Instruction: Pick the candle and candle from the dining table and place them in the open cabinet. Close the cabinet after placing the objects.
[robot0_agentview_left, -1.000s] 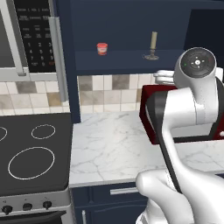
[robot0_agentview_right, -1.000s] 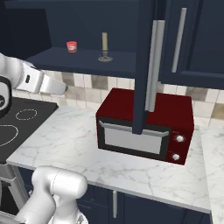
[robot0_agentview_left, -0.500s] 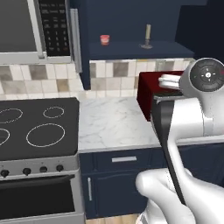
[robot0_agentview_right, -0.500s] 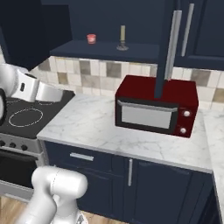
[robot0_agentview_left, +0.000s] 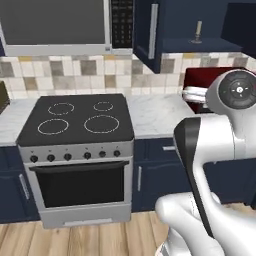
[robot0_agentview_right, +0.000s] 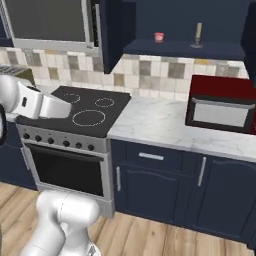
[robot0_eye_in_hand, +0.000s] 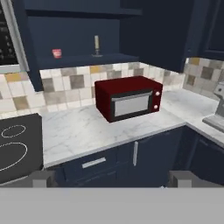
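Note:
A slim pale taper candle (robot0_agentview_right: 198, 35) on a dark round base stands upright on the shelf of the open navy cabinet (robot0_agentview_right: 185, 49), above the counter. It also shows in the left base view as the candle (robot0_agentview_left: 198, 31) in the cabinet (robot0_agentview_left: 215, 44), and in the hand view as the candle (robot0_eye_in_hand: 96, 45) in the cabinet (robot0_eye_in_hand: 83, 30). My gripper (robot0_eye_in_hand: 111, 181) is open and empty, well back from the counter and pointing at the cabinet. The dining table is out of view.
A small red and white jar (robot0_agentview_right: 159, 37) sits on the same shelf, left of the candle. A red microwave (robot0_agentview_right: 220, 102) stands on the marble counter (robot0_agentview_right: 155, 122) below. The black stovetop (robot0_agentview_left: 75, 120) lies to the left. The cabinet's left door (robot0_agentview_right: 114, 30) juts out open.
The whole picture has shifted: the base has backed away and turned, so counter and cabinet are farther off and the stove is in full view. The gripper stays open.

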